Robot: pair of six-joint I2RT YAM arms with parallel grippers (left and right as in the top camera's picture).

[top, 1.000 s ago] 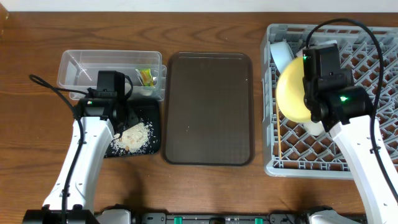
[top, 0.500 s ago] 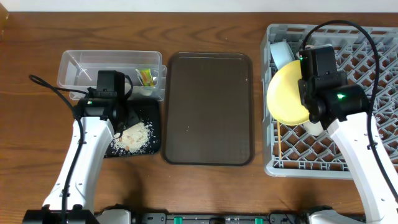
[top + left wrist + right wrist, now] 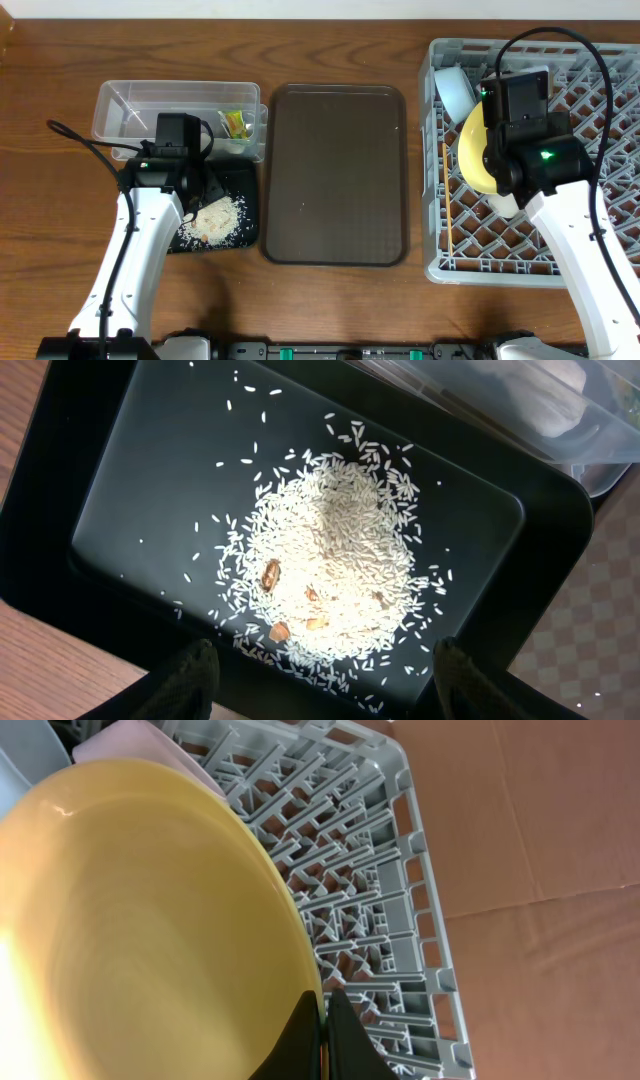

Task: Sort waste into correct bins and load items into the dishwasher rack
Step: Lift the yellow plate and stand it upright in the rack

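We hold the round yellow plate [image 3: 476,155] nearly upright inside the large grey plastic rack [image 3: 500,272], right gripper [image 3: 322,1020] clamped on its rim, to slot it between pegs; left gripper [image 3: 325,665], far left of the rack, hovers apart.

White arm links [image 3: 135,250], black wrist housings [image 3: 525,100] (green lights [image 3: 543,155] glowing), looping black cables [image 3: 553,31], dark claw fingers [image 3: 188,675]

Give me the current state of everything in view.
yellow plate, tipped steeply on edge in the dishwasher rack, gripped at its rim.
right gripper, shut on the yellow plate.
left gripper, open above the rice.
rice, piled in the black tray.
snack wrapper, inside the clear box.
chopsticks, lying flat in the rack.
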